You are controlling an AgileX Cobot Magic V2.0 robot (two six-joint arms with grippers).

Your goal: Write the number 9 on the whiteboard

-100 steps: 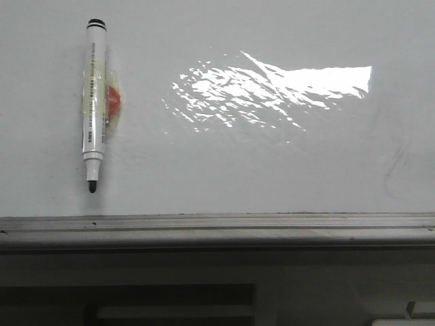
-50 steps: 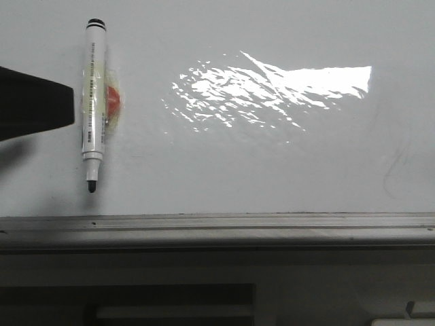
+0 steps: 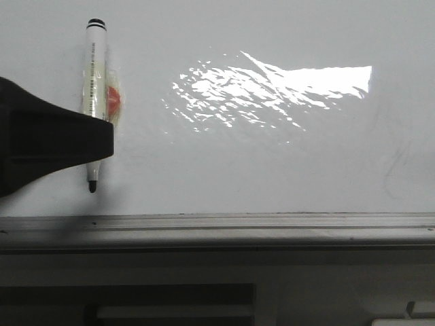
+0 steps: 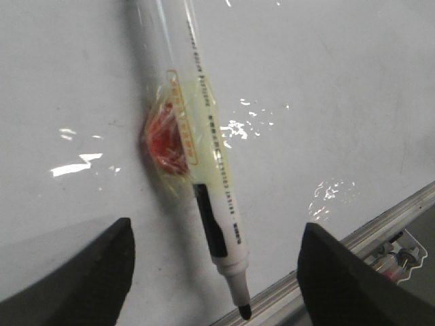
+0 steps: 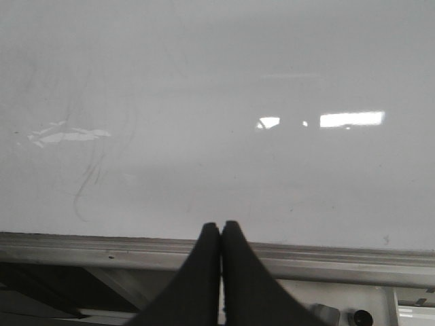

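Observation:
The whiteboard fills the front view, with a bright glare patch. No drawn number 9 shows on it. A white marker with a black tip lies at its left, tip toward the ledge. My left gripper reaches in from the left and covers the marker's lower barrel. In the left wrist view the gripper is open, one finger on each side of the marker, not touching it. My right gripper is shut and empty over the board's ledge.
A red blob under clear tape sits against the marker's barrel, also in the left wrist view. A grey metal ledge runs along the board's near edge. A faint grey smudged curve marks the board's right side.
My left gripper has come into the front view from the left and moved right, until it covers the lower part of the marker. The marker has not moved.

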